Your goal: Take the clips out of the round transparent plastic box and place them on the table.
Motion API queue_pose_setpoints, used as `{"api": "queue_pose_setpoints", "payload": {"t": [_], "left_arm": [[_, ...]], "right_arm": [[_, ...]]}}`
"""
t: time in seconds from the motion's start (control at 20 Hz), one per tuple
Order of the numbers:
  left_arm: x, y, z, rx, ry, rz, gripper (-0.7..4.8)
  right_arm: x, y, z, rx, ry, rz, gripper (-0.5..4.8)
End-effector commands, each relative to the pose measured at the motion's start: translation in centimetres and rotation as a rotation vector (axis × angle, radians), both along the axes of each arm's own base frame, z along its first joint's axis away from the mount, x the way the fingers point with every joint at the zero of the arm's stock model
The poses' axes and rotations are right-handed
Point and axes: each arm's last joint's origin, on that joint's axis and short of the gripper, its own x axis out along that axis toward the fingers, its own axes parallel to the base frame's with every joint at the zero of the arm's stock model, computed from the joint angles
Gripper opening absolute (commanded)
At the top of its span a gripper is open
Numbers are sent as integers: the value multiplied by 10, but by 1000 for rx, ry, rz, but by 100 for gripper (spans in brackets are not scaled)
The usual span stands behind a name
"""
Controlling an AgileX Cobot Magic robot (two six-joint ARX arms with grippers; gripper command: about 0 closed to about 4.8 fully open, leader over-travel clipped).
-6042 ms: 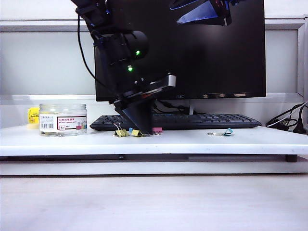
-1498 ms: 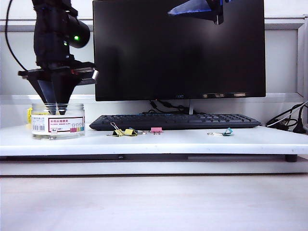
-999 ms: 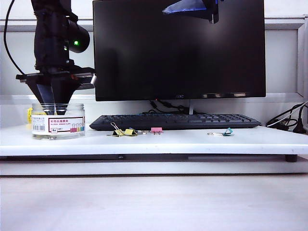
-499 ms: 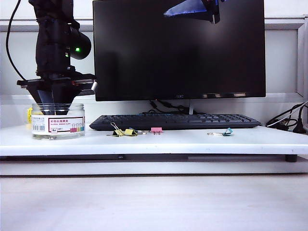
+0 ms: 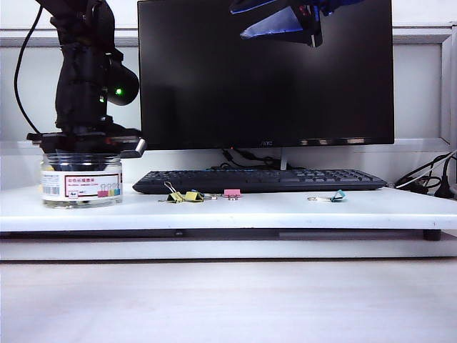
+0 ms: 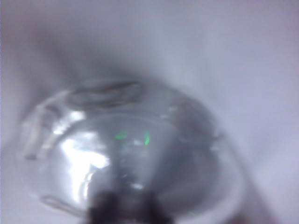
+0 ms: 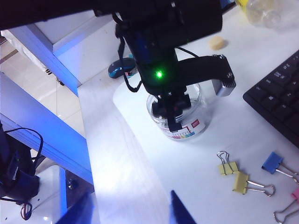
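The round transparent plastic box (image 5: pixel 81 184) stands at the left of the white table (image 5: pixel 285 211). My left gripper (image 5: pixel 80 164) points straight down into it; its blurred dark fingertips (image 6: pixel 105 210) show over the box's clear floor (image 6: pixel 140 140), and their gap cannot be read. No clip shows inside the box. From the right wrist view the left gripper (image 7: pixel 172 113) sits within the box (image 7: pixel 187 128). Two yellow clips (image 5: pixel 184 196) lie on the table by the keyboard, also shown as yellow clips (image 7: pixel 236 176). My right gripper (image 5: pixel 278 20) hangs high before the monitor, open (image 7: pixel 133 212) and empty.
A black keyboard (image 5: pixel 260 180) and monitor (image 5: pixel 264 71) stand behind the clips. A pink clip (image 5: pixel 231 193), a blue clip (image 7: pixel 272 162) and a teal clip (image 5: pixel 335 196) lie on the table. Cables (image 5: pixel 428 182) sit at the far right. The table's left edge (image 7: pixel 88 140) runs close to the box.
The left gripper has moved left from over the clips to the box. The box has shifted slightly to the left. The right gripper has barely moved.
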Motion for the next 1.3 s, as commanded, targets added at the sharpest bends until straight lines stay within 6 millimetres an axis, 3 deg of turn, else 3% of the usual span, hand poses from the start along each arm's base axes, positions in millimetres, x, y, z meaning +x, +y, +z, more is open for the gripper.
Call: {"api": "queue_pose_setpoints", "payload": {"t": [0.05,0.35,0.65,1.0,1.05,1.15,1.3], "left_arm": [[3,0,-2,31,-23,-9,-6],[15,-2,3,24,-146,-9,-6],[18,-4,44,-35,-243,-5,-6],[10,-4,43,-62,-158,-9,-6],[10,-5,43,-84,-151,-9,5],[10,-5,43,-86,-149,-3,218],[10,-5,43,-88,-146,1,215]], "right_arm": [[0,0,4,13,-27,5,212],[0,0,4,12,-27,4,212],[5,2,-5,1,5,5,212],[7,3,-3,12,-27,4,212],[7,3,-3,13,-30,3,212],[7,3,-3,11,-32,0,212],[8,3,-2,15,-42,0,212]]}}
